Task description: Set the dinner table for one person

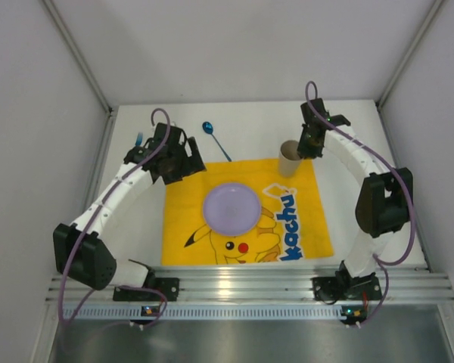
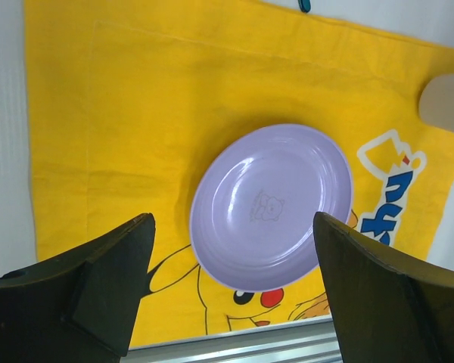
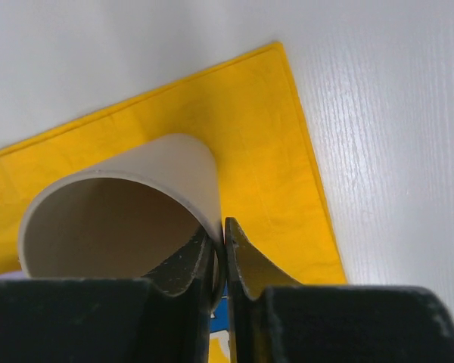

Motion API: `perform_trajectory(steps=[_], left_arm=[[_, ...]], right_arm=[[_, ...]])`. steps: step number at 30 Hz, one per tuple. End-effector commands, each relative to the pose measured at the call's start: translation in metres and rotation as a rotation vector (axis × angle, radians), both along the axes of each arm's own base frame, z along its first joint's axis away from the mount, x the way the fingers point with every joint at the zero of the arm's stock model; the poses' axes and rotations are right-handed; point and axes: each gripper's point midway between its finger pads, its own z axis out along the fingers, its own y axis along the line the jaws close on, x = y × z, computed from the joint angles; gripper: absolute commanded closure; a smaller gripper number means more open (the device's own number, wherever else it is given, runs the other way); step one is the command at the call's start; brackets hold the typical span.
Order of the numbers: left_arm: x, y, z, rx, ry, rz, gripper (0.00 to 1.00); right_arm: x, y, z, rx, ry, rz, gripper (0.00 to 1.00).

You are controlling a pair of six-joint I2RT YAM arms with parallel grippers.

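My right gripper [image 3: 221, 243] is clamped on the wall of the beige cup [image 3: 129, 200], with one finger inside the rim and one outside. The cup is at the far right corner of the yellow mat [image 1: 303, 227]; I cannot tell whether its base touches the cloth. My left gripper [image 2: 233, 221] is spread wide and holds nothing. It is above the mat's far left corner. The purple plate [image 2: 272, 204] lies at the mat's centre. The blue spoon [image 1: 216, 140] lies on the dinner table [image 1: 250, 121], just beyond the mat's far edge. The dinner table carries everything here, and the mat covers its middle.
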Motion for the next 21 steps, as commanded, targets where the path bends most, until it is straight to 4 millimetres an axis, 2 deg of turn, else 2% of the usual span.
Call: perform_trajectory(steps=[1,2,3,5,6,8,9,10,12,13,15,16,17,19,20,21], left_arm=[[-0.003,0.007,0.027,-0.023,-0.045,0.078,0.09],[-0.003,0.008,0.028,-0.025,-0.045,0.09,0.09],[-0.003,0.01,0.029,-0.02,-0.046,0.102,0.09],[-0.002,0.012,0.031,-0.018,-0.042,0.117,0.09],[-0.002,0.012,0.03,-0.014,-0.038,0.123,0.09],[0.003,0.013,0.032,-0.006,-0.037,0.138,0.09],[0.005,0.013,0.033,-0.004,-0.04,0.142,0.09],[0.011,0.012,0.035,0.004,-0.04,0.148,0.09],[0.02,0.012,0.035,0.018,-0.043,0.156,0.09],[0.028,0.011,0.044,0.017,-0.064,0.159,0.09],[0.043,0.01,0.032,0.07,-0.037,0.156,0.09],[0.057,0.007,0.044,0.069,-0.067,0.157,0.1],[0.069,0.005,0.025,0.109,-0.023,0.148,0.1],[0.091,0.003,0.025,0.14,-0.032,0.153,0.11],[0.101,0.002,0.018,0.154,-0.032,0.146,0.11],[0.122,-0.003,0.001,0.16,-0.021,0.144,0.12]], right_arm=[[0.006,-0.009,0.003,-0.044,-0.019,0.01,0.88],[0.005,-0.009,0.003,-0.048,-0.016,0.02,0.81],[0.004,-0.009,0.004,-0.05,-0.013,0.022,0.7],[0.001,-0.009,0.004,-0.051,0.003,0.033,0.6],[0.0,-0.009,0.004,-0.049,0.008,0.036,0.51],[-0.002,-0.008,0.005,-0.044,0.016,0.043,0.43],[0.0,-0.007,0.009,-0.04,0.01,0.043,0.14],[-0.002,-0.007,0.011,-0.041,0.017,0.045,0.02],[0.001,-0.007,0.026,-0.034,-0.01,0.042,0.0],[0.0,-0.008,0.032,-0.037,-0.014,0.039,0.0],[0.0,-0.011,0.06,-0.036,-0.081,0.025,0.0],[-0.002,-0.014,0.07,-0.037,-0.103,0.018,0.0],[-0.007,-0.017,0.09,-0.031,-0.151,0.007,0.0],[-0.012,-0.019,0.111,-0.021,-0.198,-0.002,0.0],[-0.018,-0.021,0.128,-0.012,-0.238,-0.001,0.0],[-0.021,-0.022,0.134,-0.01,-0.254,0.002,0.0]])
